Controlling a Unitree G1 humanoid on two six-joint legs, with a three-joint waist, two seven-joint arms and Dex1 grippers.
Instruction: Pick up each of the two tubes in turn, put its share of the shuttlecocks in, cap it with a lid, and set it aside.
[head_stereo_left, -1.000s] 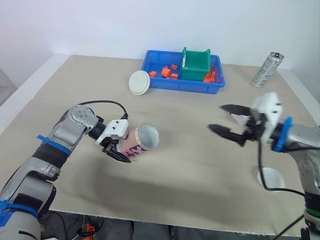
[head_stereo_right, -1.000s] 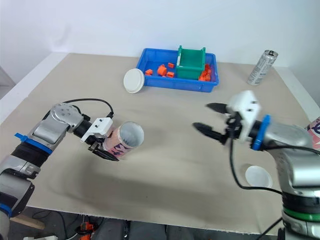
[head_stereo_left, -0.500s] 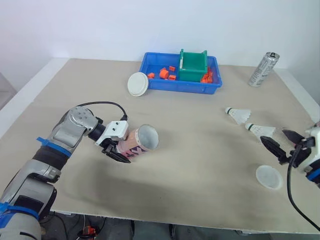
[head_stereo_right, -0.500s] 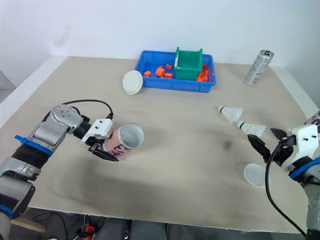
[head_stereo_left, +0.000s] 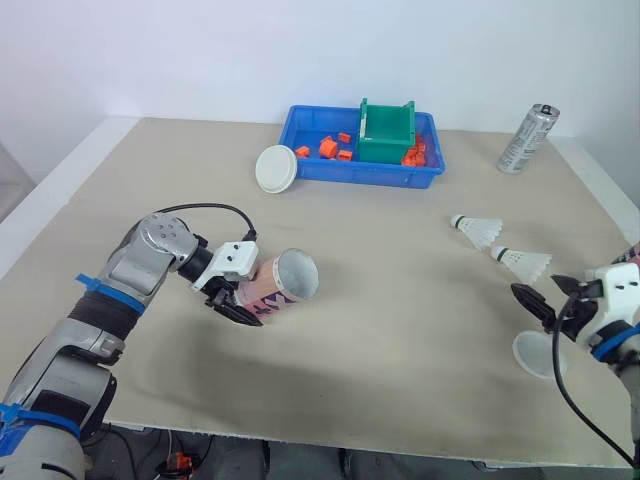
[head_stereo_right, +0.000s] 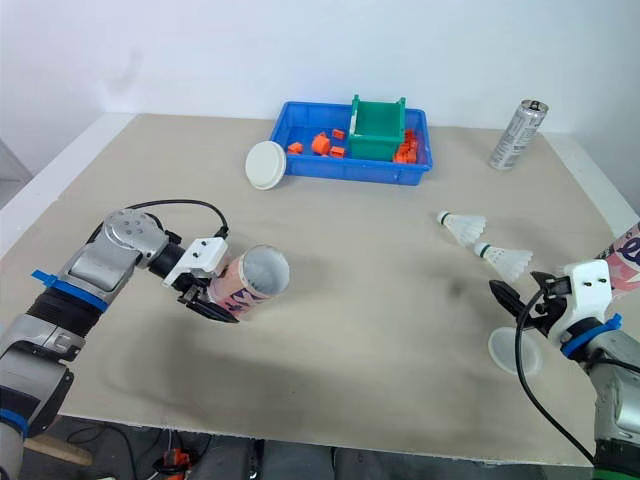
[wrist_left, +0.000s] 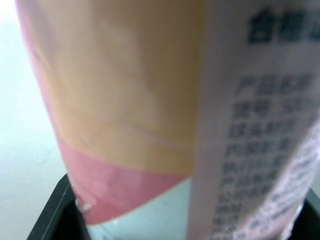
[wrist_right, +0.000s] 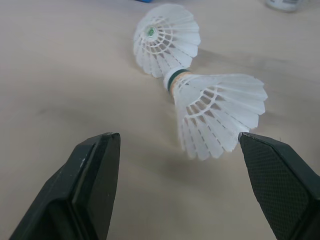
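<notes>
My left gripper (head_stereo_left: 236, 296) is shut on a pink patterned tube (head_stereo_left: 278, 283), holding it tilted a little above the table's left half, its open mouth turned right; the tube (wrist_left: 140, 100) sits close between the fingers in the left wrist view. Two white shuttlecocks (head_stereo_left: 478, 229) (head_stereo_left: 524, 262) lie on the right side of the table. My right gripper (head_stereo_left: 541, 292) is open just on the near side of them, touching neither; the right wrist view shows the shuttlecocks (wrist_right: 167, 39) (wrist_right: 218, 114) ahead of its spread fingers (wrist_right: 95, 182). A white lid (head_stereo_left: 537, 354) lies under that gripper. Another lid (head_stereo_left: 277, 167) rests beside the blue bin. A second patterned tube (head_stereo_right: 628, 250) peeks in at the right edge.
A blue bin (head_stereo_left: 330, 162) at the back holds small orange parts and a green box (head_stereo_left: 387, 131). A silver can (head_stereo_left: 527, 139) stands at the back right. The table's right edge runs close to my right arm.
My open right gripper has pulled back from the middle of the table to its near right side, uncovering the two shuttlecocks. The left gripper and tube have stayed put.
</notes>
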